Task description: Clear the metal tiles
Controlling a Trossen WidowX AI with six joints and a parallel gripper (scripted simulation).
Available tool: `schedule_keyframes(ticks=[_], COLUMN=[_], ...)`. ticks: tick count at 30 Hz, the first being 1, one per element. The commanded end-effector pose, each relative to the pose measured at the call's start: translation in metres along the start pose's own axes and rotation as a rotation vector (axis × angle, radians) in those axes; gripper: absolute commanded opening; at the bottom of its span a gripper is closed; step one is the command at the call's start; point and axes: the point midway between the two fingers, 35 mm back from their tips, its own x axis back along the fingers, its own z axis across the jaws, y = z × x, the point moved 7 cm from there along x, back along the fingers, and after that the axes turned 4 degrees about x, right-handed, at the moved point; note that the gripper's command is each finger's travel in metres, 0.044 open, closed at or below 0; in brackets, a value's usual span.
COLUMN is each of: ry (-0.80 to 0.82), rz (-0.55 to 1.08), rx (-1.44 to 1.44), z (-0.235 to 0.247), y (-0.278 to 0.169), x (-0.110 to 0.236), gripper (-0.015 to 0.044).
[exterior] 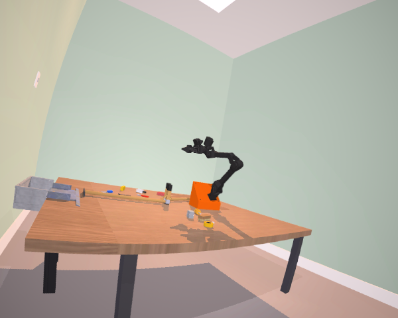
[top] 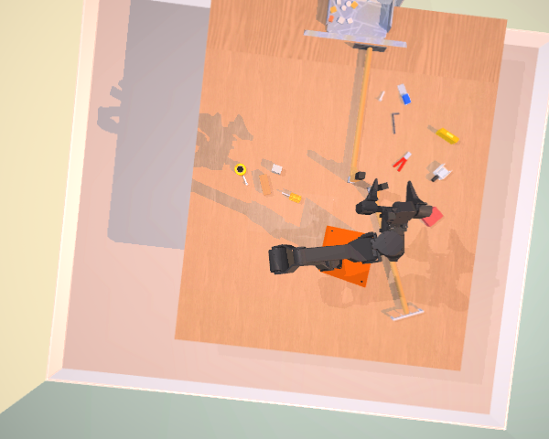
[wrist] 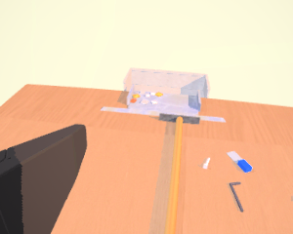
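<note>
Gripper wide open, holding nothing, up in the air above the orange base. One dark finger filling the lower left of the wrist view, the other cut off out of frame. Just beyond the base, the scraper lying flat on the table, black grip block at its near end, long yellow shaft running away toward the far edge. Second long stick on the base's other side, partly hidden under the arm. Small tools scattered beside the scraper's shaft, too small to name surely. Past the scraper's blade, the steel plate, its middle hidden. Farthest out, the catch box with small tiles inside, box cut off at the top view's edge.
</note>
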Motion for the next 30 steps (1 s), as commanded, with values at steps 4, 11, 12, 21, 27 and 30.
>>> schedule_keyframes(ticks=[4,11,12,21,27,30], ry=[0.002,0.002,0.002,0.002,0.002,0.001], rz=[-0.002,-0.002,-0.002,-0.002,-0.002,0.009], rx=[0.003,0.003,0.003,0.003,0.003,-0.003], z=[0.0008,0.0008,0.0008,0.0008,0.0008,-0.001], y=[0.0027,0.0027,0.0027,0.0027,0.0027,-0.0016], x=[0.0015,0.0015,0.0015,0.0015,0.0015,-0.0041], gripper=[0.044,0.044,0.044,0.044,0.044,0.044])
